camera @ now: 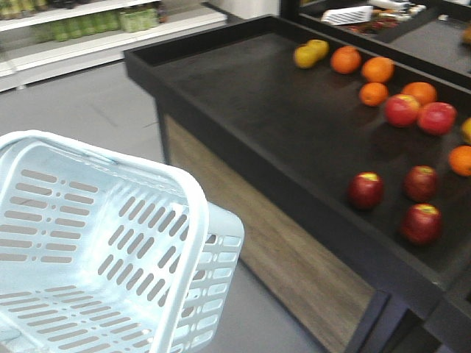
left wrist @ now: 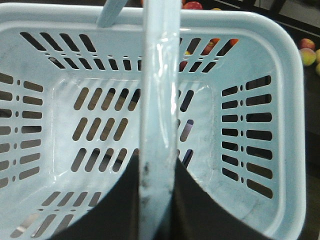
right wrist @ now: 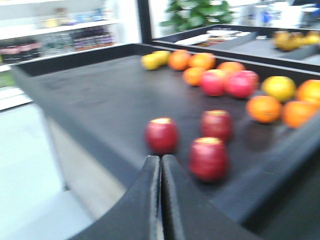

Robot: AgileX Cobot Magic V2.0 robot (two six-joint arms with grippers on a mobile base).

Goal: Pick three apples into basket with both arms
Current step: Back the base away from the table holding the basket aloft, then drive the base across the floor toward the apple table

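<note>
Dark display table (camera: 243, 103): three apples (camera: 366, 190) near front edge; left hand (left wrist: 159, 172) pinching basket handle (left wrist: 160, 75); right hand (right wrist: 161, 167) pressed together.

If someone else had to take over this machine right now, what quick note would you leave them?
Left gripper: shut on the basket handle, holding the basket beside the display table.
Right gripper: shut, empty, facing the fruit.
The three dark red apples sit near the table's front edge: left apple, rear apple, front apple.
Done: nothing; the basket is empty.
Left: pick all three apples and put them in the basket.
</note>
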